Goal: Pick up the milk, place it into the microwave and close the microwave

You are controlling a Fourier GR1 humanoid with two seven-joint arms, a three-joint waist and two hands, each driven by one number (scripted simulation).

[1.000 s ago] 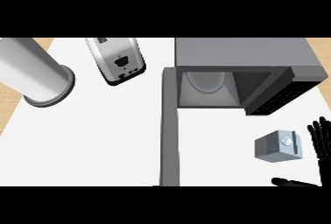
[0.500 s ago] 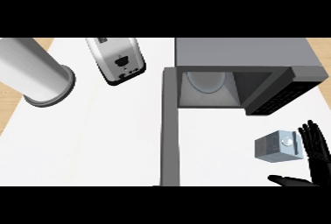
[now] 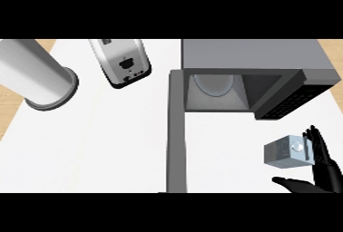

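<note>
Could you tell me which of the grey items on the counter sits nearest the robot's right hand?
The milk, the small grey carton right beside the right hand. The toaster and the big cylinder stand far off at the left.

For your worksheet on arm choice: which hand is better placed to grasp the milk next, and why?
Right. The right hand is open beside the milk, thumb below it. No left hand is in view.

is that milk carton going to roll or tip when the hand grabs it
The milk carton looks boxy with flat faces, so rolling seems unlikely. It stands free on the white counter, so a sideways push from the right hand might slide or tip it. Its sides look smooth, perhaps slippery.
</note>
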